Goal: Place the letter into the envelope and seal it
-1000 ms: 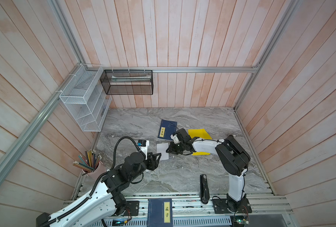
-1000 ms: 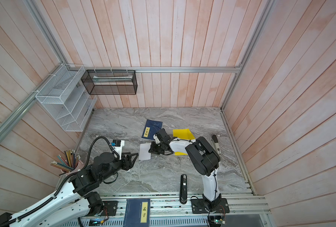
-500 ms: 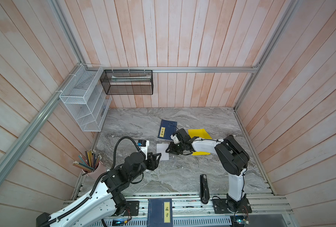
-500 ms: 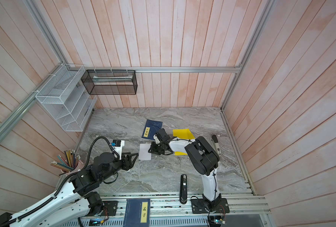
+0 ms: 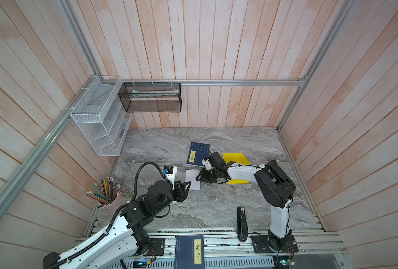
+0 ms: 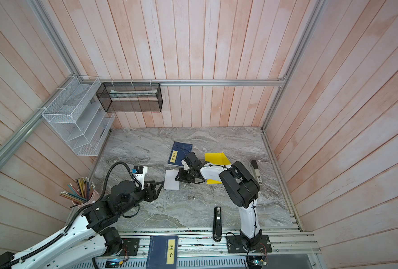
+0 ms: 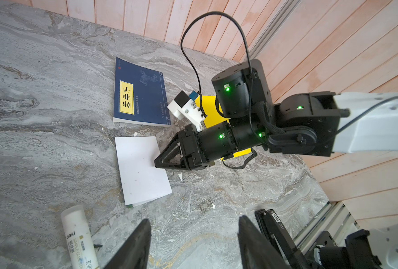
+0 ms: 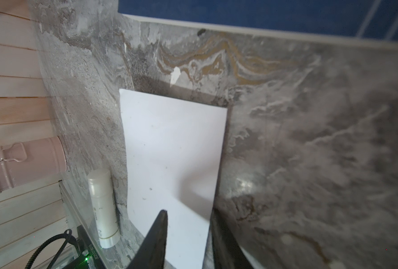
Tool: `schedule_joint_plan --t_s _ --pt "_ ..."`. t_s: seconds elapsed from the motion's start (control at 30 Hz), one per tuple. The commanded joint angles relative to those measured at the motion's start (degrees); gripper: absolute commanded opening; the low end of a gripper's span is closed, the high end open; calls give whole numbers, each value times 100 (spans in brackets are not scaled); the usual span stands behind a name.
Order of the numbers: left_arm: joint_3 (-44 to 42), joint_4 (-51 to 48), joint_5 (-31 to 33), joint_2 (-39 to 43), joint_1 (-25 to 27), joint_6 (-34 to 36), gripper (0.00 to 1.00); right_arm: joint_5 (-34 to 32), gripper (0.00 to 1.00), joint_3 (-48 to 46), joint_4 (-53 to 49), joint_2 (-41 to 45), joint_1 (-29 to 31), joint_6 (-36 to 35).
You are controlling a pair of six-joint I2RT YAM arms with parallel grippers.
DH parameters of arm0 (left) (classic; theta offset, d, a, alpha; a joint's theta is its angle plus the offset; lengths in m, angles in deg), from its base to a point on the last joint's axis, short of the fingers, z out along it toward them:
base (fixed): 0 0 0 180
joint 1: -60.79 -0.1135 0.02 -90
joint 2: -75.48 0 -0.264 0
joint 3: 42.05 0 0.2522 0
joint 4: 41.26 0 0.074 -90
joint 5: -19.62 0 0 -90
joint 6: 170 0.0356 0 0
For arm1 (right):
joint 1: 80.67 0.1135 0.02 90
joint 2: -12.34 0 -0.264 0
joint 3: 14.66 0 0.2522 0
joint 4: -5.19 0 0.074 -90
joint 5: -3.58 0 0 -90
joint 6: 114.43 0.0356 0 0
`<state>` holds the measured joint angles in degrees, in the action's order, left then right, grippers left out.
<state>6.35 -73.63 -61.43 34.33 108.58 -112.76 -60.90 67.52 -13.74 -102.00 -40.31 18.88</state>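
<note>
Right claw (image 8: 188,233) has parted at the letter (image 8: 172,149) edge — left claw (image 7: 193,242) stays apart.

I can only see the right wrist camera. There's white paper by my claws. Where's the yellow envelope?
Observer: The envelope lies flat beside the blue book, partly hidden under the right arm.
Operator: Is the other claw holding something?
Observer: No. The left gripper is open and empty, pointing at the letter without touching it.
Operator: What's inside the pink cup?
Observer: Colored pencils stand in the pink cup.
</note>
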Motion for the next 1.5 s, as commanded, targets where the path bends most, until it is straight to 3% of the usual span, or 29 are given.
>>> schedule_joint_plan --t_s 0.0,0.5,1.17,1.47 --pt "-76 51 -25 37 -24 41 62 -143 35 136 -228 -49 -19 -60" --pt "-3 -36 -61 64 -19 6 65 -359 40 246 -561 187 -28 -199" --pt "358 -604 166 239 -15 -134 67 -687 42 -12 -924 1244 -68 -380" --pt "359 -576 36 106 -20 -317 62 -1072 42 -619 -1264 2269 -666 -752"
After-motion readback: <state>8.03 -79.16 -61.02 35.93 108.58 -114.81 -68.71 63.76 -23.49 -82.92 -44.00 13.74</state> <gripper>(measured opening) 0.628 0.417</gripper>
